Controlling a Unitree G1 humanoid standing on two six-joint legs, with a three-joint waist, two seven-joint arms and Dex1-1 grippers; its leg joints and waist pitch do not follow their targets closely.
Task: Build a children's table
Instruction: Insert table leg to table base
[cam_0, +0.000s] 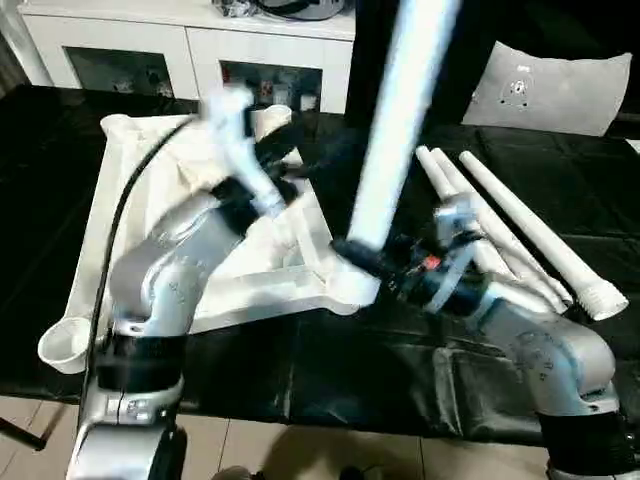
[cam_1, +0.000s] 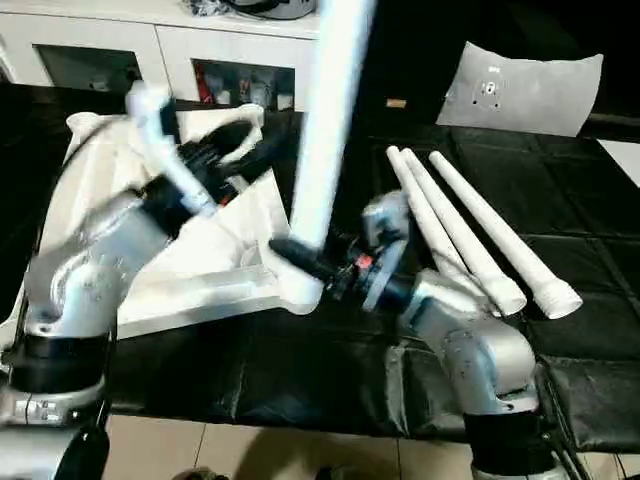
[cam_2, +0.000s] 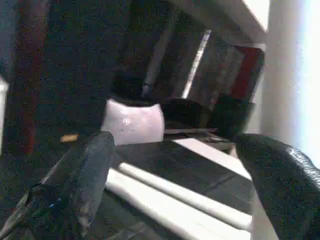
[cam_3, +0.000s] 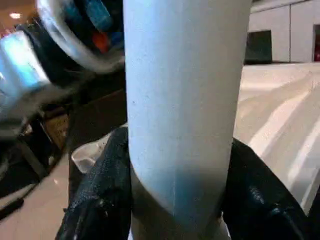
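Gripping the upright leg (cam_0: 400, 110) low with our right gripper (cam_0: 362, 258), its long axis rising from the tabletop's (cam_0: 150, 170) near corner socket, we hold our released left gripper (cam_1: 235, 145) just beside the shaft.

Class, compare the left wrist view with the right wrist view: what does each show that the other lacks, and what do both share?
Left wrist view alone: spare legs lying on the black table, a white cushion behind them, and the left tool open around nothing. Right wrist view alone: the right tool clamped on the upright leg, with the ribbed tabletop beyond. Shared: that upright leg.
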